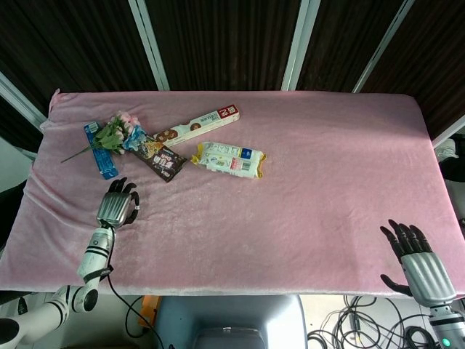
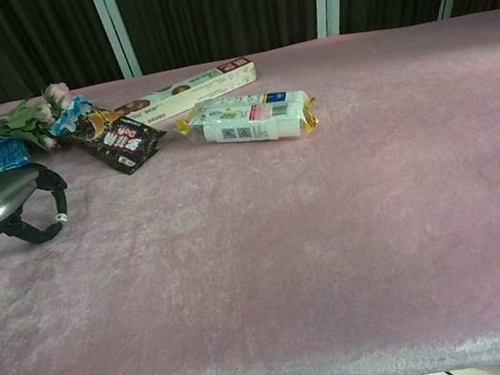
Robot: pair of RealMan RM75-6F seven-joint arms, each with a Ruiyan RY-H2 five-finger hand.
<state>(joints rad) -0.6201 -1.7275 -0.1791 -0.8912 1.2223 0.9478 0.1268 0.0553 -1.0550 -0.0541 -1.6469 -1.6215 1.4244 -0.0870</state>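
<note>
A lab-like test setup: pink cloth-covered table (image 1: 305,182), dark curtains (image 1: 218,40), loose cables (image 1: 356,327) beneath.

Long biscuit box (image 1: 196,126) lies diagonal at the back, yellow-ended white snack pack (image 1: 228,159) just in front of it. Pink cloth covers the surface (image 1: 327,182). Dark curtains (image 1: 218,43) behind, cables (image 1: 349,331) on the floor.

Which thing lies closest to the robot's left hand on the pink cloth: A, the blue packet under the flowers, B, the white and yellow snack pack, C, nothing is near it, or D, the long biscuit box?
A: in the head view the left hand hovers just below the blue packet lying under the flowers, while the long biscuit box and snack pack lie farther right.
</note>
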